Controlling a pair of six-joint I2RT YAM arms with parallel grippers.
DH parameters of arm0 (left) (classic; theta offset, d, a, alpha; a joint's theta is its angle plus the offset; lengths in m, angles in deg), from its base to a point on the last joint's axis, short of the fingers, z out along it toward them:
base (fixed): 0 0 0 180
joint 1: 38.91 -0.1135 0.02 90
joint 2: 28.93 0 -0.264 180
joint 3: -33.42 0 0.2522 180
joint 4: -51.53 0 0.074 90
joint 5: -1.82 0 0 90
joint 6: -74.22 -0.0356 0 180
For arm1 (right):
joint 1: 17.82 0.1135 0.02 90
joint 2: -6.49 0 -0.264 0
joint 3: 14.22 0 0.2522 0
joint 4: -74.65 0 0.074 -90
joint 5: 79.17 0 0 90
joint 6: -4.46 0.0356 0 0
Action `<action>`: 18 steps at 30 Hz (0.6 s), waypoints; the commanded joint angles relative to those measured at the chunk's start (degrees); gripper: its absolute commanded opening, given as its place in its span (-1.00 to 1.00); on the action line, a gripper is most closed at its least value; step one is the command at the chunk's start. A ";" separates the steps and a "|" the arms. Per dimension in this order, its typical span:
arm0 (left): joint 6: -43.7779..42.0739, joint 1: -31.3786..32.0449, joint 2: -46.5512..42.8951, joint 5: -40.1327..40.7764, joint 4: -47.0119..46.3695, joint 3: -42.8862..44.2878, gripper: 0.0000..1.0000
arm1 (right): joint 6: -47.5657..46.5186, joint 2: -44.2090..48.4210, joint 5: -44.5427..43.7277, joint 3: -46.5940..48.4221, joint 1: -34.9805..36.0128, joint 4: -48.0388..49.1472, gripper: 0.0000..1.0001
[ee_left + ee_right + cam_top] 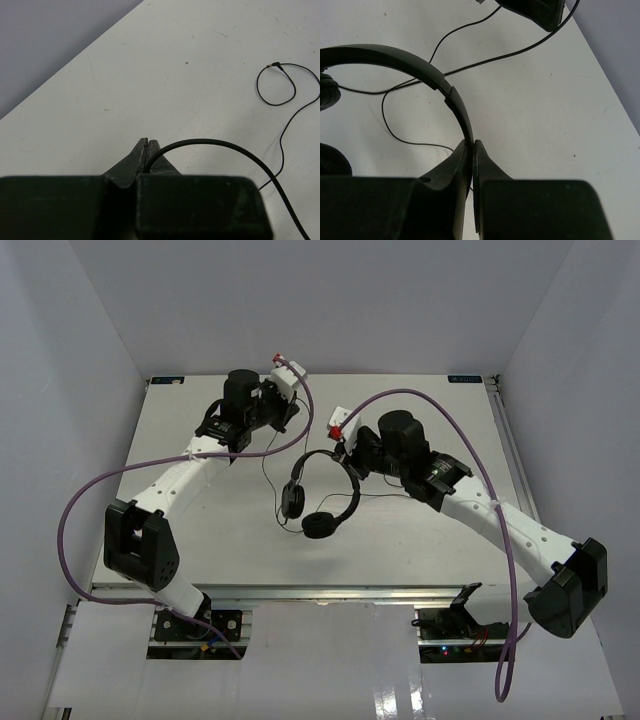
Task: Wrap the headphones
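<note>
The black headphones point(322, 492) hang in the air over mid-table, their two round earpads point(305, 512) toward the near side. My right gripper point(347, 460) is shut on the thin headband point(415, 60), which runs between the jaws point(472, 145). Both earpads show at the left edge of the right wrist view point(327, 92). My left gripper point(288, 415), at the far middle, is shut on the thin black cord point(210, 142), which comes out beside the closed fingertips point(147, 142) and arcs right. The cord's plug end point(274, 65) lies in a small loop on the table.
The white table point(200, 540) is walled in by white panels at the left, right and back. Thick purple robot cables point(80, 510) loop off both arms. Slack cord point(266, 472) trails left of the headphones. The left gripper shows at the top of the right wrist view point(535, 10).
</note>
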 commanded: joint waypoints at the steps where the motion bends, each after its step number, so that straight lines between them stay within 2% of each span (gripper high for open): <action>1: 1.10 -0.04 -1.55 -3.27 -0.42 3.07 -1.00 | 6.08 -2.98 -3.12 3.76 0.80 4.99 -0.85; 18: 0.62 -0.04 -2.30 -5.03 0.24 3.33 -1.00 | 8.79 -11.36 -4.94 8.43 1.73 5.30 -0.85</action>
